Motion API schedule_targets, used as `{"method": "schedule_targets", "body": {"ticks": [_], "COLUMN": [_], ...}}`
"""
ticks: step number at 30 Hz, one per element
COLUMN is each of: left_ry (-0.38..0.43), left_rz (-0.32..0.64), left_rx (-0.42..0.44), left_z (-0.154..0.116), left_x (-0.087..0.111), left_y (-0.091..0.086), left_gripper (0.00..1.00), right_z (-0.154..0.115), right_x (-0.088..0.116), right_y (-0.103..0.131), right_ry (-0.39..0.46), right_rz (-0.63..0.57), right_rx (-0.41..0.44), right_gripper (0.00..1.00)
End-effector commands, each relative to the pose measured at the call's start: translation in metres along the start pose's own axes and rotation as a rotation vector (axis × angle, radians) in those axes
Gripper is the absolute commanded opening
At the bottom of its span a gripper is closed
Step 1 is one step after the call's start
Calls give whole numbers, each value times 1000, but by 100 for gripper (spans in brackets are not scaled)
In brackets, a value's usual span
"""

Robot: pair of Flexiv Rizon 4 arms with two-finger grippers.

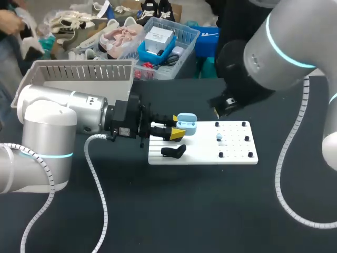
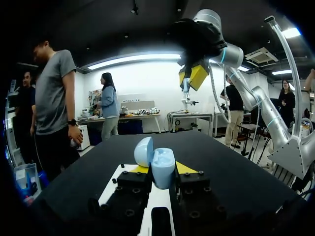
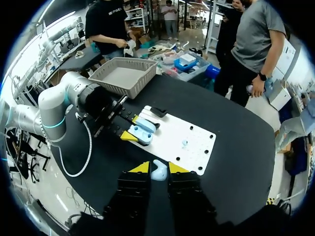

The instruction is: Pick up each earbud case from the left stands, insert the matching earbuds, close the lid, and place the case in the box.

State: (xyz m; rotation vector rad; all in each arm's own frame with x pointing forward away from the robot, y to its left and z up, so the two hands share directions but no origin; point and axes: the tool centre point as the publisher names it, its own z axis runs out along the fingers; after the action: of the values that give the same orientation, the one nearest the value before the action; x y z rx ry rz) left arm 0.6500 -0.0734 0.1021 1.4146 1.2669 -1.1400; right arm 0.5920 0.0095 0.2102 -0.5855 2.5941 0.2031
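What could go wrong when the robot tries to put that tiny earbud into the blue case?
The earbud is pinched only at the very tips of the right tool, up above the table, so it might slip and drop. The left tool holds the blue case with its lid open. A push that is a bit off could hit the lid or tilt the case instead of landing inside.
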Motion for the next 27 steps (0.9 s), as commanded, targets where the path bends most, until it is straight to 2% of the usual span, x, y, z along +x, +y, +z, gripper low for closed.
{"method": "schedule_targets", "body": {"ticks": [1, 5, 25, 27], "left_ry": [0, 0, 0, 0], "left_rz": [1, 1, 1, 1], "left_rx": [-5, -5, -5, -5], "left_z": [1, 1, 1, 1], "left_x": [0, 0, 0, 0], "left_y": [-1, -1, -1, -1], "left_gripper": [0, 0, 0, 0], "right_z": [3, 8, 10, 6], "right_x": [2, 6, 10, 3], "right_y": [12, 23, 23, 27], "right_ry": [10, 16, 19, 21], "right_rz": [11, -8, -21, 12], "right_rx": [55, 24, 12, -19], "right_gripper": [0, 0, 0, 0]}}
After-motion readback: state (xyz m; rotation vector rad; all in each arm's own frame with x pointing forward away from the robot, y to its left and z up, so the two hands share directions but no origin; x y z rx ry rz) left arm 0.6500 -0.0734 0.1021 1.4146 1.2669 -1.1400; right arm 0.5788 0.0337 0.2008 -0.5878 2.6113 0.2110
